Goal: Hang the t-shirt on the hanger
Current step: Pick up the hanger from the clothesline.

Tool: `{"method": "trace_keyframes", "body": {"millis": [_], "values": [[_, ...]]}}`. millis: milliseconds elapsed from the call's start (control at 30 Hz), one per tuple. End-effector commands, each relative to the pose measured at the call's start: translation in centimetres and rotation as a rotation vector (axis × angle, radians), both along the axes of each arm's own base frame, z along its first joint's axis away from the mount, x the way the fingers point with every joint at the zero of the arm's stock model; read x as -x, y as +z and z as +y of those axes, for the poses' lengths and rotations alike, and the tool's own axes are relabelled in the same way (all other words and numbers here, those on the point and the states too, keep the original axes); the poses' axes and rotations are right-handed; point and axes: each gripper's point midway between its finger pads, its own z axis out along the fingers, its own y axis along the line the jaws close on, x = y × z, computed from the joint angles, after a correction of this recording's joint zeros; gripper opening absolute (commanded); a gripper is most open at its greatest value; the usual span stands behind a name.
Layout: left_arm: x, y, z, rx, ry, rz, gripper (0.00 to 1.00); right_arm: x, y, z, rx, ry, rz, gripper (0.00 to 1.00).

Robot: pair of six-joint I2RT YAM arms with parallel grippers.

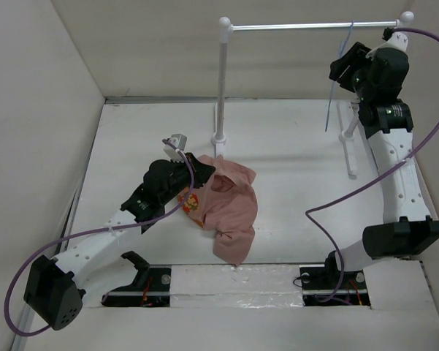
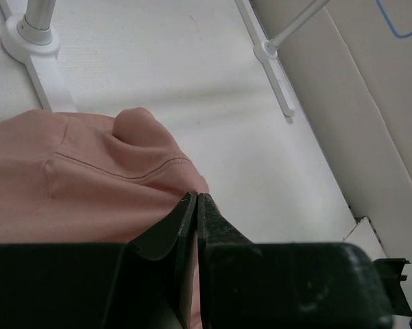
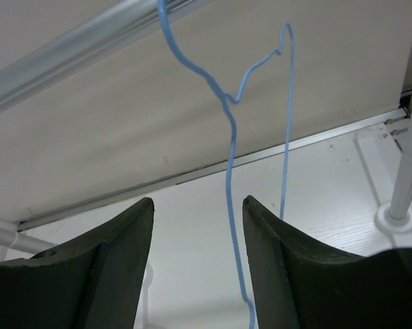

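Top external: shirt (image 1: 230, 205) pinched, hanger (image 1: 334, 80) on rail (image 1: 307, 26)

I see the shirt held up over the table (image 1: 292, 168), near the rack post; my left gripper (image 2: 197, 200) is clamped on a fold of it; my right gripper (image 3: 195, 205) is up by the rail, jaws apart, the hanging hanger's wire between them.
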Motion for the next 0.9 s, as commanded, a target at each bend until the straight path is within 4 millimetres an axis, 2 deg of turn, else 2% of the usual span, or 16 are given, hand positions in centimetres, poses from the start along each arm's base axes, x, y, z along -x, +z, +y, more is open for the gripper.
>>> {"method": "trace_keyframes", "body": {"millis": [0,67,100,133,233,433,567,600,700,733,867], "values": [[0.4,2.2,-0.4,0.061,-0.026,-0.072,0.00,-0.1,1.2,-0.9,0.027,-0.043,-0.052,0.59],[0.4,2.5,-0.7,0.067,-0.036,-0.075,0.00,-0.6,0.5,-0.9,0.032,-0.039,-0.033,0.59],[0.4,2.6,-0.7,0.066,-0.041,-0.074,0.00,-1.4,-0.8,-0.9,0.040,-0.039,0.002,0.59],[0.4,2.7,-0.7,0.068,-0.041,-0.076,0.00,-1.7,-0.6,-1.0,0.045,-0.043,0.004,0.59],[0.4,2.8,-0.7,0.071,-0.041,-0.081,0.00,-3.1,-2.3,-0.8,0.088,-0.075,0.049,0.59],[0.4,1.9,-0.8,0.060,-0.044,-0.059,0.00,-4.0,-2.4,-0.9,0.103,-0.124,0.021,0.54],[0.4,1.8,-1.0,0.064,-0.052,-0.055,0.00,-3.9,-2.1,-1.2,0.115,-0.152,0.005,0.46],[0.4,1.9,-1.1,0.066,-0.053,-0.055,0.00,-3.9,-2.3,-1.3,0.124,-0.160,0.006,0.40],[0.3,1.8,-1.3,0.069,-0.062,-0.055,0.00,-3.8,-2.0,-1.6,0.143,-0.166,0.005,0.32],[0.3,1.6,-1.4,0.067,-0.065,-0.049,0.00,-3.7,-1.8,-1.7,0.146,-0.174,0.001,0.25],[0.3,1.5,-1.7,0.071,-0.076,-0.042,0.00,-3.5,-1.2,-1.9,0.159,-0.180,-0.011,0.09]]}}
